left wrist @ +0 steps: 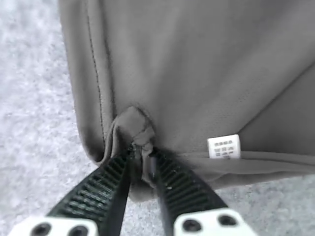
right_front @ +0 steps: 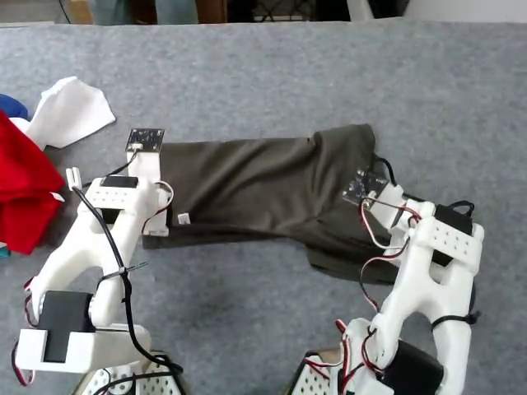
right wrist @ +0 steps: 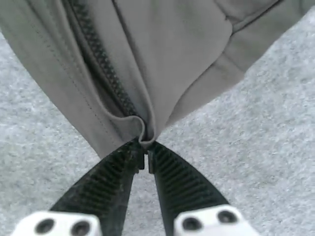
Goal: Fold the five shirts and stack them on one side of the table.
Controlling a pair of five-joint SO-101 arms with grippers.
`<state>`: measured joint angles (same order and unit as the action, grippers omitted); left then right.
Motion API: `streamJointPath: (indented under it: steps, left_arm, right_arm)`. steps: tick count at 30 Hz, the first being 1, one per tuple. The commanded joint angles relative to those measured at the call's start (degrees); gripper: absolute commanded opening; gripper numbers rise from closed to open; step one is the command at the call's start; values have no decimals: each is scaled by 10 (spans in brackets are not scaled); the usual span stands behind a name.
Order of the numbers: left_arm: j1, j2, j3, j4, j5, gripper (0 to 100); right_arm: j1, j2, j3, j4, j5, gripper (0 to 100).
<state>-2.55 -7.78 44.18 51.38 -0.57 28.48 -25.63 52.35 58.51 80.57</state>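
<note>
1. The olive shirt [right_front: 263, 185] lies across the middle of the grey table [right_front: 247, 74], drawn out lengthwise between the two arms.
2. The left pincer [left wrist: 141, 153] is clamped on a small bunched pinch of cloth at the shirt's left end, just beside the stitched side edge. A white label [left wrist: 224, 146] sits near it along the same hem.
3. The right pincer [right wrist: 146, 147] is clamped on a fold at the shirt's right end, where a dark zip-like strip [right wrist: 96, 54] runs down towards the fingertips.
4. The cloth at the right end is rumpled and doubled over beside that arm.
5. A red shirt [right_front: 25, 197] and a white shirt [right_front: 74, 111] lie crumpled at the table's left edge, apart from the olive one.
</note>
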Motion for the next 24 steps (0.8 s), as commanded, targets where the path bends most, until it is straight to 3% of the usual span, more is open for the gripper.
streamJointPath:
  steps: [1,4,8,11,14,17,19,24]
  left_arm:
    - [3,-21,0,20,4,225]
    - [1,-23,-30,74,37,277]
    - [-1,-23,-160,231,42,292]
    - [-1,-23,-284,345,39,289]
    - [-2,-21,-405,398,42,281]
    - [-1,-12,-486,376,56,153]
    - [-1,11,-482,300,86,29]
    - [-13,129,-411,81,146,28]
  right_arm:
    - [13,-16,-3,-8,6,41]
    - [33,-16,-23,-4,6,121]
    - [62,-16,-84,22,7,192]
    - [60,-12,-157,74,-4,153]
    - [18,-7,-222,90,-88,21]
    - [-57,29,-272,91,-181,25]
    - [-116,76,-312,84,-244,15]
    - [-185,243,-461,74,-389,15]
